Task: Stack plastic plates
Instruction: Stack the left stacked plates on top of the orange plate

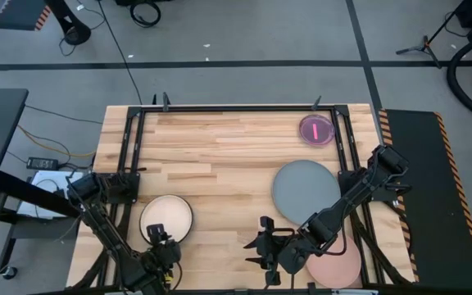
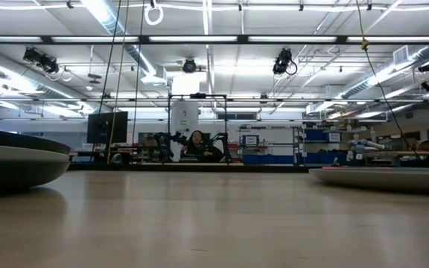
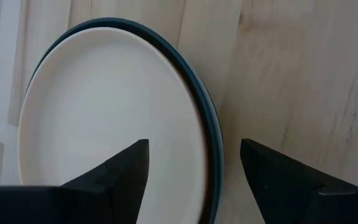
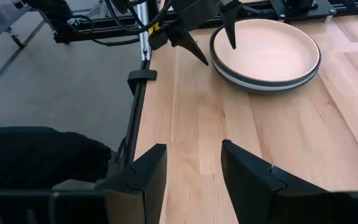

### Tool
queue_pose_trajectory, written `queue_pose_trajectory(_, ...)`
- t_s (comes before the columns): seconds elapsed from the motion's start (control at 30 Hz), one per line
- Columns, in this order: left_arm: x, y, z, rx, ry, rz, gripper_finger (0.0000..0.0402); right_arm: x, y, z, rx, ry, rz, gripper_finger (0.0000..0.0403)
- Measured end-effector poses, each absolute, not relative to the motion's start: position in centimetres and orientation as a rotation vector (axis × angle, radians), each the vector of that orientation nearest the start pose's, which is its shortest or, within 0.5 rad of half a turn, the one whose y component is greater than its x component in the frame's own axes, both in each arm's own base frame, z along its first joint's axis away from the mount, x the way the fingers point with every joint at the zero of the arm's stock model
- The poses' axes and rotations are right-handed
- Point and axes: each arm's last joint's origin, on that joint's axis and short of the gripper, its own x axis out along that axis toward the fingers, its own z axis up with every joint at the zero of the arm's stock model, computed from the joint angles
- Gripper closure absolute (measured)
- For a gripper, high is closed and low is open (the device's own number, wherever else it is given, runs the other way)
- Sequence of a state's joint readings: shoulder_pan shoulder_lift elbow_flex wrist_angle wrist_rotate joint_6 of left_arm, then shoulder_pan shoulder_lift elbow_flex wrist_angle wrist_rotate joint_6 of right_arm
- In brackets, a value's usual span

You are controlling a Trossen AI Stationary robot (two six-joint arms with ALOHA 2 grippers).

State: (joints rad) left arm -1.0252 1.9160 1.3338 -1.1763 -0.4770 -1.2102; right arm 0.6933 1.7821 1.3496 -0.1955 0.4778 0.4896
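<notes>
The left gripper, fingers spread, straddles the rim of the round cream plastic plate (atop a dark teal plate); the right gripper hangs open, well apart.

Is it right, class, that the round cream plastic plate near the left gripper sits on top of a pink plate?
Not quite. The round cream plastic plate under the open left gripper does sit on another plate, but that one is the dark teal plate, not pink; the left wrist view shows its rim.
</notes>
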Motion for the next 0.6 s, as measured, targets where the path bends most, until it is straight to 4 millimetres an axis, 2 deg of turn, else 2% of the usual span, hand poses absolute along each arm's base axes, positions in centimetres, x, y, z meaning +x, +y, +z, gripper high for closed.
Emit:
queue_pose_trajectory(0.2,17.9,-27.6,17.3,0.188,1.179,0.379,0.0143,31.4,24.6,25.9,0.127,0.557,0.080,0.0243)
queue_pose_trajectory(0.43,16.2,-26.4,13.3,0.134,1.209,0.375,0.0143,31.1,25.0,25.9,0.125,0.558,0.092,0.0243)
queue_pose_trajectory(0.6,15.6,-25.9,12.2,0.146,1.173,0.373,0.0144,31.1,24.9,25.9,0.128,0.558,0.089,0.0243)
